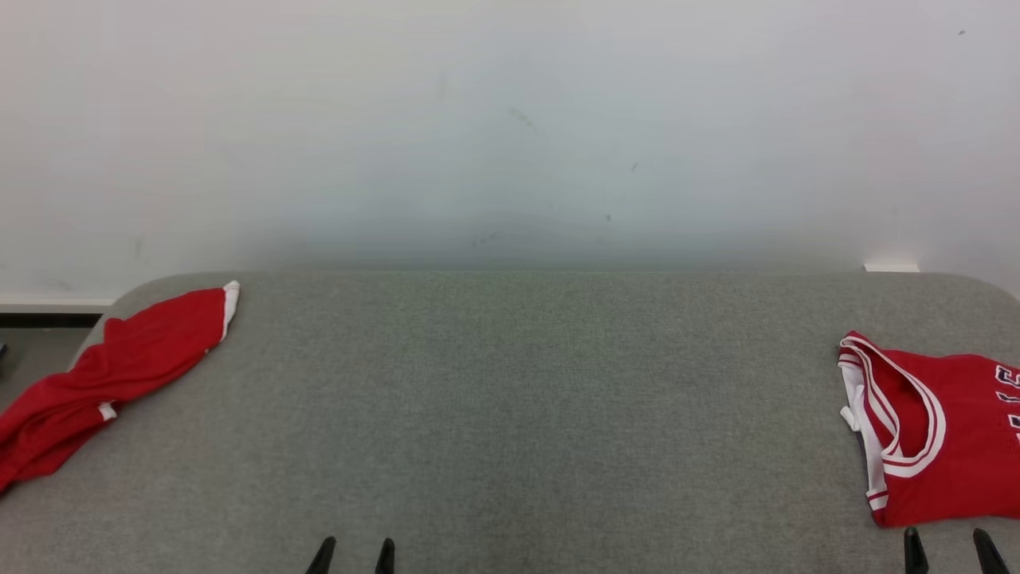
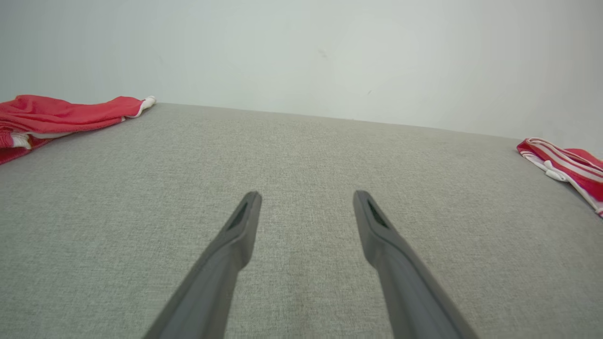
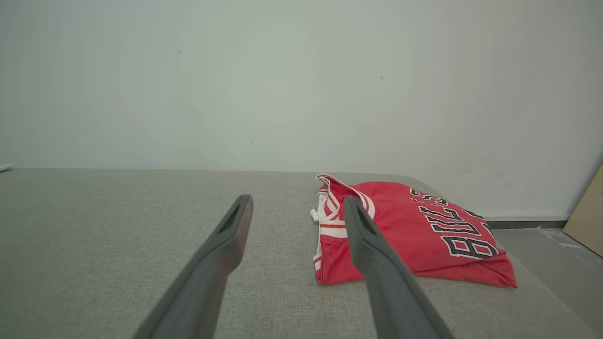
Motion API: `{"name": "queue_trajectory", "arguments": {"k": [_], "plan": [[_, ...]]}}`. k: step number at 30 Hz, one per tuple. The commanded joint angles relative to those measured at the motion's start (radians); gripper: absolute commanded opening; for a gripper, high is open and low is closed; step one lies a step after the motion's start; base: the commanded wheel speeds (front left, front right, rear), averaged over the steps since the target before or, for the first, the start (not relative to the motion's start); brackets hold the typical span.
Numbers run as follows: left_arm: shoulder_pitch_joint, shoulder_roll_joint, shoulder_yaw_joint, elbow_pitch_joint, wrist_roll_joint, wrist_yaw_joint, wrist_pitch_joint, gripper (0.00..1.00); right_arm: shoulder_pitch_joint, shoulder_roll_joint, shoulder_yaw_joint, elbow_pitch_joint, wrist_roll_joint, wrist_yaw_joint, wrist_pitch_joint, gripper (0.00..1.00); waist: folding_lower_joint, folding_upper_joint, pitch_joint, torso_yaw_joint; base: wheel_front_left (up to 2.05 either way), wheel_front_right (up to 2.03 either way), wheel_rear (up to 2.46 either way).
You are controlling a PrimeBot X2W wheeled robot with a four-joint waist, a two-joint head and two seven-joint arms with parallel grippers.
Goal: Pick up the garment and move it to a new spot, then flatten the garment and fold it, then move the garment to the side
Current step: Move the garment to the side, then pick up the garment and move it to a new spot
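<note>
Pale wall (image 1: 510,119) backs a grey fabric bench (image 1: 510,399). At the bench's 9 o'clock, a crumpled red garment (image 1: 111,375) lies along the left edge. At 7 o'clock the left gripper (image 1: 353,554) hovers with fingers spread, holding nothing. At 3 o'clock sits a folded red jersey (image 1: 956,446) with white trim. At 5 o'clock, just beside its near edge, the right gripper (image 1: 950,550) stands wide and empty.

Looking across a grey woven-fabric padded surface (image 1: 510,414) with rounded far corners, spreading left to right. Seeing a plain white wall (image 1: 510,119) rising behind its far edge. Noticing a tan flat board (image 3: 589,216) standing at far right, beside grey floor (image 3: 560,268).
</note>
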Motion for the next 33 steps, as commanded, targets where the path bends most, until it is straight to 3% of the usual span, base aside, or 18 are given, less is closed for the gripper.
{"name": "queue_trajectory", "arguments": {"k": [1, 10, 16, 33], "plan": [[0.009, 0.004, 0.002, 0.001, 0.004, -0.002, 0.000, 1.00, 0.019, 0.005, 0.005, 0.013, 0.006, -0.003, -0.003, 1.00, 0.0001, -0.0001, -0.004, -0.005, 0.00, 0.00, 0.00], [0.018, 0.004, -0.001, -0.002, -0.003, 0.002, 0.000, 1.00, -0.016, 0.010, 0.046, 0.043, -0.006, -0.003, -0.003, 1.00, 0.0001, -0.0001, 0.001, -0.015, 0.00, 0.00, 0.00], [0.005, 0.004, -0.006, -0.002, -0.009, 0.002, 0.000, 1.00, -0.024, 0.011, 0.060, 0.045, 0.001, -0.003, -0.003, 1.00, 0.0001, -0.0001, 0.004, 0.021, 0.00, 0.00, 0.00], [0.059, 0.004, 0.022, -0.021, -0.022, 0.027, 0.000, 1.00, -0.042, 0.010, 0.186, 0.071, 0.057, -0.003, -0.001, 1.00, 0.0001, -0.0001, -0.002, 0.375, 0.00, 0.00, 0.00]]}}
